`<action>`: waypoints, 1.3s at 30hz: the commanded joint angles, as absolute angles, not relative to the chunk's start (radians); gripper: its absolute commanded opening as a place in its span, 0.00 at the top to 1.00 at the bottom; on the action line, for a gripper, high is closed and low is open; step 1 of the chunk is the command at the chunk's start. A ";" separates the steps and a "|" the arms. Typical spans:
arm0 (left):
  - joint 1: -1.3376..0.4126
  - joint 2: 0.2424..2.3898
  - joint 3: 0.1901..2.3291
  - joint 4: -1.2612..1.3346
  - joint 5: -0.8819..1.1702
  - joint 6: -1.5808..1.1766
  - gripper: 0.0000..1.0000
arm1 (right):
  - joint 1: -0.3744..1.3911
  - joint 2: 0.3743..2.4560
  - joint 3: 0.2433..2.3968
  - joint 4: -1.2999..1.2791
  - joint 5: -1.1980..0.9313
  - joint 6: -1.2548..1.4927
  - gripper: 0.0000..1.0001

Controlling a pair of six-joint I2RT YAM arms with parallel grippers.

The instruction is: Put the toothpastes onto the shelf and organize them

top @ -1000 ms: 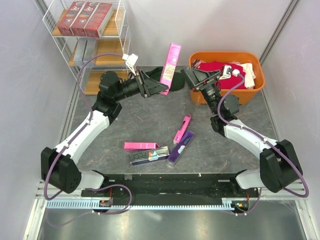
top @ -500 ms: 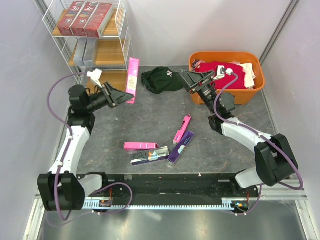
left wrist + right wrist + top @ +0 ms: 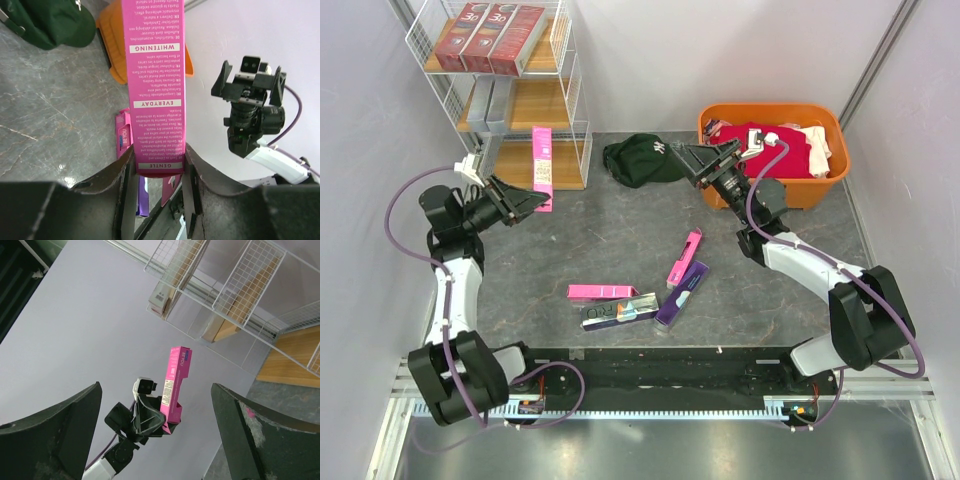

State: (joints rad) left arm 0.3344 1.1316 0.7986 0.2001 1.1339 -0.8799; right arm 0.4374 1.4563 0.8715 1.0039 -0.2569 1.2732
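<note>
Jaws of the left gripper (image 3: 542,200) are clamped on the lower end of a pink toothpaste box (image 3: 542,160), which stands upright just in front of the shelf (image 3: 545,105), by its lowest board. The right gripper (image 3: 685,165) hangs spread wide and holds nothing, beside the orange tub (image 3: 825,188). Four loose toothpastes (image 3: 620,312) lie on the table (image 3: 590,220).

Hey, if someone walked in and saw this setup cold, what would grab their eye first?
Probably the hot pink toothpaste box, stood upright in the left claw right by the white wire shelf at the back left. After that, the orange tub of clothes at the back right, with the right claw open beside it, and four loose boxes scattered mid-table.
</note>
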 commanded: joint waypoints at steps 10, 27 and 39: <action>0.380 1.370 0.969 0.339 1.209 -1.012 0.80 | 0.417 1.440 0.925 0.951 -0.290 1.221 0.02; 0.382 1.666 1.222 0.400 1.143 -1.161 0.80 | 0.403 1.439 0.940 0.897 -0.302 1.197 0.02; 0.382 1.847 1.417 0.403 1.155 -1.256 0.78 | 0.399 1.437 0.940 0.884 -0.308 1.190 0.02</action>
State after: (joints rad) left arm 0.3775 1.8076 1.3346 0.3519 1.1465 -1.1893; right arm 0.4068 1.4563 0.9005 0.8631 -0.2951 1.2072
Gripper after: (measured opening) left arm 0.417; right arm 0.982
